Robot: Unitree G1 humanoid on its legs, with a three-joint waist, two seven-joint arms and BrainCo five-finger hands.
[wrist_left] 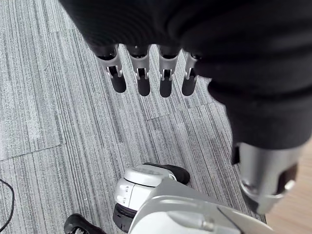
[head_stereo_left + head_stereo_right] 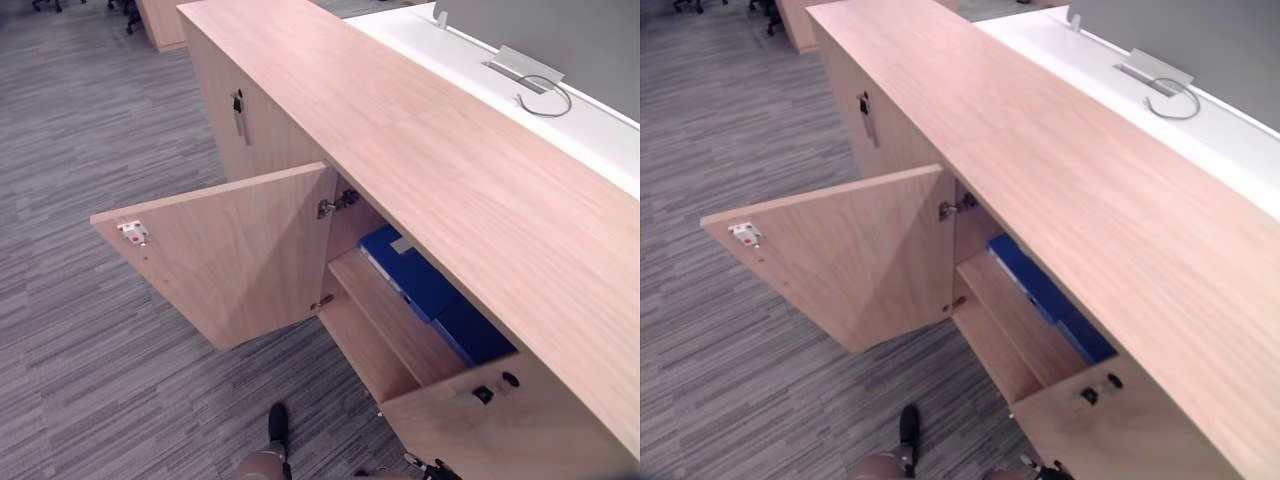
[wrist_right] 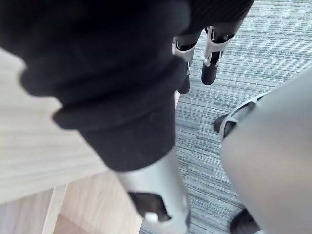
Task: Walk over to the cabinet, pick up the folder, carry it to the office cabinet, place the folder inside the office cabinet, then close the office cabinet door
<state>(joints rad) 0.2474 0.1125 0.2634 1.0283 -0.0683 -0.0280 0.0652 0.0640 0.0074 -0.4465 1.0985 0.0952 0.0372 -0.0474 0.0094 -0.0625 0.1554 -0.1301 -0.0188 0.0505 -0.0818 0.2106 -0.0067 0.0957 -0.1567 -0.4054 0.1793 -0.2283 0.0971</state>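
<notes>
Office cabinet (image 2: 450, 180) runs from near right to far left. Its door (image 2: 230, 250) stands wide open, swung left over the grey carpet (image 2: 90, 380). The blue folder (image 2: 415, 272) lies flat on the upper shelf (image 2: 385, 315) inside, under the cabinet top. Left hand (image 1: 143, 78) hangs above the carpet, fingers straight, released, holding nothing. Right hand (image 3: 210, 63) hangs just beside the cabinet's wood, fingers relaxed, also empty.

There is one long light-wood office cabinet (image 2: 450, 190) with one open wooden door (image 2: 235, 255) on two metal hinges (image 2: 338, 203), what look like two flat blue folders (image 2: 405, 268), and one looped grey cable (image 2: 545, 100).
</notes>
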